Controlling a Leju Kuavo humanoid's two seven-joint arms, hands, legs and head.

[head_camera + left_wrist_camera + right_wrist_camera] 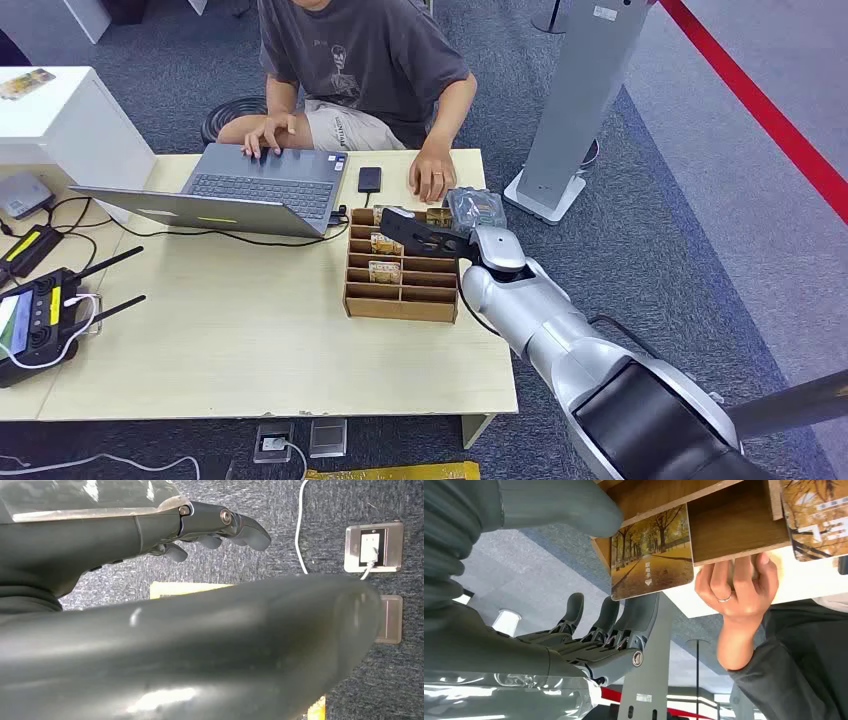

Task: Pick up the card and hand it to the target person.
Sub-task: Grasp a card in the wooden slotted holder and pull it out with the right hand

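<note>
Yellow tree card [651, 560] stands in the wooden box [400, 290] near the table's [250, 350] far right corner. You see your right hand [594, 630] just at it, fingers apart, holding nothing. A person's hand [432, 180] rests beside the box.

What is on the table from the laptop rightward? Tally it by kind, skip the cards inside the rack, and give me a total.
Laptop: 1
Small black wired device: 1
Wooden card rack: 1
Total: 3
</note>
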